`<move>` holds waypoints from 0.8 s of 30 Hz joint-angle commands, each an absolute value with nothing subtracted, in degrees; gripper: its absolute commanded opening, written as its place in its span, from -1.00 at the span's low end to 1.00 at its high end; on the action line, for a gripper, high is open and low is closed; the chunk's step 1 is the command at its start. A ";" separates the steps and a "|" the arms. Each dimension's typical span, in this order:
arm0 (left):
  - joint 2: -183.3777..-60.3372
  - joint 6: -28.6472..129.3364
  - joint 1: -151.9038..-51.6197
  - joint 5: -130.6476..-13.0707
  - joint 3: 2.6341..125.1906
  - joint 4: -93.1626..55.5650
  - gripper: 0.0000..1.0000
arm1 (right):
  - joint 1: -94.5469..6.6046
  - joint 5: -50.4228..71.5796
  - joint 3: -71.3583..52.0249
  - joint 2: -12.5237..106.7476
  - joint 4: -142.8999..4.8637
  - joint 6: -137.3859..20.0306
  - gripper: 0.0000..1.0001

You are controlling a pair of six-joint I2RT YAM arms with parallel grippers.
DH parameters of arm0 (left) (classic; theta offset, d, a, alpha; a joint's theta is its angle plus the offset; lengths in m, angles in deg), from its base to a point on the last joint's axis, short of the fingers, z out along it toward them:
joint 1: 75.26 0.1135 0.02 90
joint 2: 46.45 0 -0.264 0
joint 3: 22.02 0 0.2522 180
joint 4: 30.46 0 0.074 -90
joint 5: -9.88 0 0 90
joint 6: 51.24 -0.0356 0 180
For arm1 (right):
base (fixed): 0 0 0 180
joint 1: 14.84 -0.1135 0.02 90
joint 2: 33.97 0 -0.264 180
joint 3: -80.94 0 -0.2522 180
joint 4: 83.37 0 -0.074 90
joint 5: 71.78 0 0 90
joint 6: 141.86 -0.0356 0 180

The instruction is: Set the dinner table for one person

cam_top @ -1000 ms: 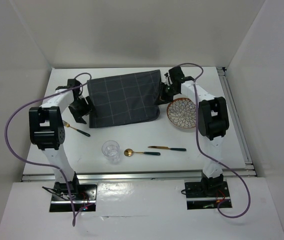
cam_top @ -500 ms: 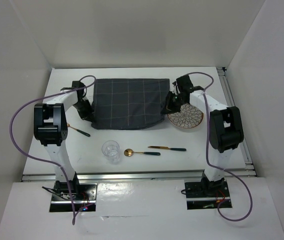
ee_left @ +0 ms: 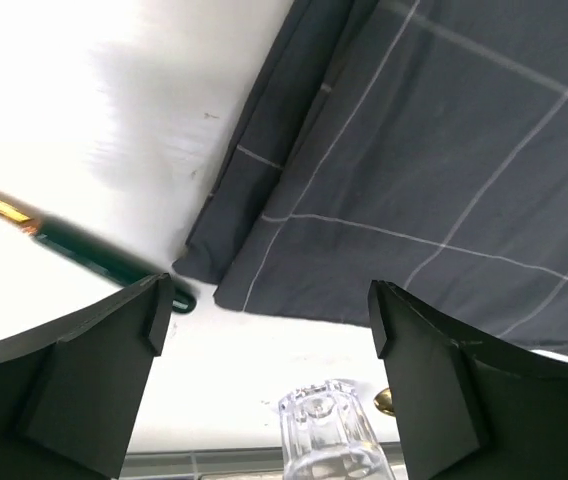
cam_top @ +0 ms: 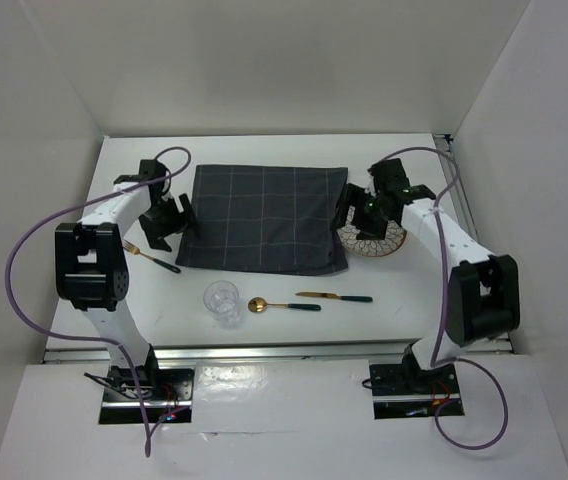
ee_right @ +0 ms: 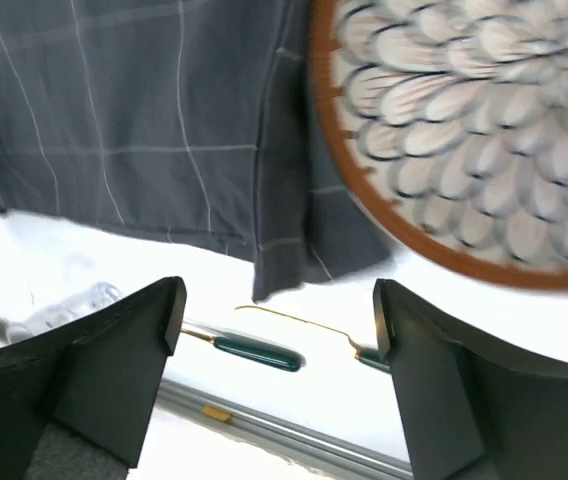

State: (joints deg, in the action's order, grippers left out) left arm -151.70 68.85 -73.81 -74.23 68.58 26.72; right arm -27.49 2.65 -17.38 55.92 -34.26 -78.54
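The dinner table [cam_top: 419,295] is a wide white top. A dark grey checked mat [cam_top: 264,218] lies flat on it between my grippers. My left gripper [cam_top: 180,221] stands open just off the mat's left edge, with nothing between its fingers; in the left wrist view the gripper [ee_left: 269,320] hangs over the mat's [ee_left: 444,150] near left corner. My right gripper [cam_top: 350,211] is open at the mat's right edge, above a patterned plate [cam_top: 376,240]. In the right wrist view the gripper [ee_right: 279,320] is empty, with the plate [ee_right: 464,120] touching the mat's [ee_right: 144,120] corner.
A clear glass [cam_top: 222,300], a gold spoon [cam_top: 282,305] and a knife [cam_top: 334,296], both with green handles, lie near the front edge. A fork [cam_top: 152,258] rests left of the mat. White walls stand on three sides, and a metal rail [cam_top: 284,350] runs along the front.
The mat, held raised at its right side, has been drawn toward the near side and laid flat. The right gripper has opened and let it go.
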 commanded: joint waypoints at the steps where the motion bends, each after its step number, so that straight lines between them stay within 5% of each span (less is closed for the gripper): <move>1: -147.53 67.77 -74.30 -77.56 74.43 29.79 0.96 | -23.91 8.89 -15.35 48.66 -29.11 -79.81 0.78; 8: -153.84 67.77 -82.71 -79.86 86.20 31.02 0.63 | -9.77 12.34 -19.45 46.63 -25.32 -82.44 0.80; 15: -165.79 68.29 -87.22 -82.76 93.61 32.26 0.58 | -0.52 0.13 -26.85 50.65 -34.62 -84.82 0.76; 24: -170.38 67.77 -90.20 -82.76 93.09 29.37 0.45 | 0.27 -3.58 -31.77 58.84 -46.31 -89.03 0.34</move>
